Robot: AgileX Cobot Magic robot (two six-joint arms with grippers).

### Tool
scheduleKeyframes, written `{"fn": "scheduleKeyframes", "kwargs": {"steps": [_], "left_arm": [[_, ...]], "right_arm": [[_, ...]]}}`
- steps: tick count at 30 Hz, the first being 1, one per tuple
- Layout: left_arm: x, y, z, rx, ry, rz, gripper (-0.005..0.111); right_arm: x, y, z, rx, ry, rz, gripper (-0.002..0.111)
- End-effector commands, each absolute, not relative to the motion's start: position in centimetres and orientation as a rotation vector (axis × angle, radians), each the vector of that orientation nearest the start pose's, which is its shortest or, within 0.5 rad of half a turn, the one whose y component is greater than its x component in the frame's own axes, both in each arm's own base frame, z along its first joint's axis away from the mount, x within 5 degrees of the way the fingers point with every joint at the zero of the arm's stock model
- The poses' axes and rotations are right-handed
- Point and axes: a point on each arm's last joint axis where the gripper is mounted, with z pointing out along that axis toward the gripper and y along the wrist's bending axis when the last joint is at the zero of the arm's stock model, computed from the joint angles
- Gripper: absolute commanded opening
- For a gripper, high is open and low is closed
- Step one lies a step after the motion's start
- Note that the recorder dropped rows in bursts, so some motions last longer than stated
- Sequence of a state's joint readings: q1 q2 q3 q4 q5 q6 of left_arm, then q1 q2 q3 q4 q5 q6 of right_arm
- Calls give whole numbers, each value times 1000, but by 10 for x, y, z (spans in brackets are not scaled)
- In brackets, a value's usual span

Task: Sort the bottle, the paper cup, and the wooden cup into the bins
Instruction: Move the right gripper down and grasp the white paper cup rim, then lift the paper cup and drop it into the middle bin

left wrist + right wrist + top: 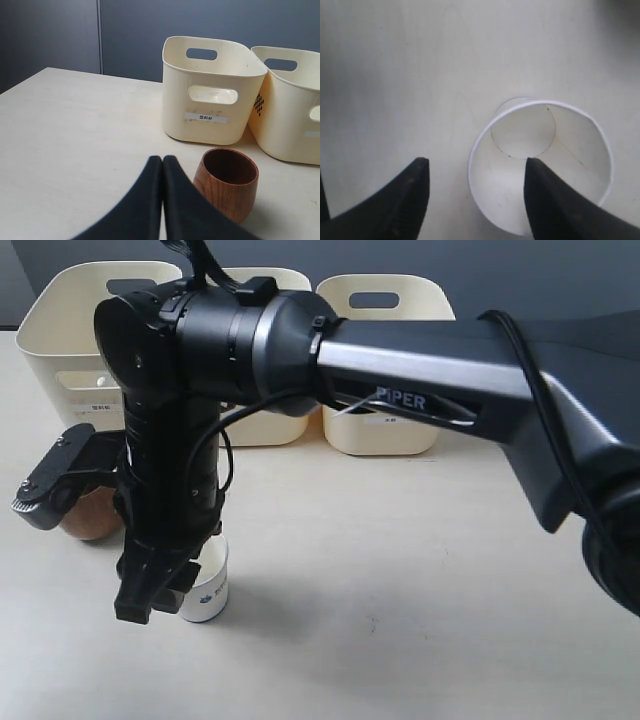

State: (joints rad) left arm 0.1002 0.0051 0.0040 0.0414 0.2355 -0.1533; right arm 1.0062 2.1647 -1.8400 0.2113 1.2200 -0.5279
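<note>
The white paper cup point(207, 592) point(540, 165) stands upright on the table near the front left. My right gripper point(158, 592) point(477, 162) reaches across and points down over it, open, with one finger inside the cup's mouth and the other outside its wall. The dark brown wooden cup point(92, 517) point(227, 185) stands upright at the left. My left gripper point(40, 502) point(162, 160) is shut on nothing, well short of the wooden cup. Three cream bins line the back: left point(60, 340) point(212, 90), middle point(265, 430) point(295, 110), right point(390, 430). The bottle is out of view.
The right arm's black body point(430, 360) crosses the whole scene and hides much of the middle bin. The pale table point(400, 590) stretches out to the right of the paper cup. A dark wall stands behind the bins.
</note>
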Motion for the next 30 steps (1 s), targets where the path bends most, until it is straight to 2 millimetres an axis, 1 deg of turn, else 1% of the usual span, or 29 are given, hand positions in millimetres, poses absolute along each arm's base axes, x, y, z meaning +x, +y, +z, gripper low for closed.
{"fn": "scheduleKeyframes", "kwargs": {"steps": [1,3,8,14,15,17,20,25,27,30], "left_arm": [[55,6,192,-186,1704,-2,0],[55,6,192,-186,1704,-2,0],[55,6,192,-186,1704,-2,0],[55,6,192,-186,1704,-2,0],[55,6,192,-186,1704,-2,0],[55,6,192,-186,1704,-2,0],[55,6,192,-186,1704,-2,0],[55,6,192,-186,1704,-2,0],[55,6,192,-186,1704,-2,0],[55,6,192,-186,1704,-2,0]], "right_arm": [[225,389,211,-2080,2241,338,55],[225,389,208,-2083,2245,337,55],[228,391,191,-2108,2273,309,55],[229,391,183,-2133,2269,281,53],[229,391,183,-2144,2260,281,50],[229,391,183,-2156,2247,277,36],[230,391,186,-2195,2192,269,0],[230,390,190,-2197,2173,261,2],[230,389,198,-2190,2155,255,2],[230,384,215,-2173,2114,221,2]]}}
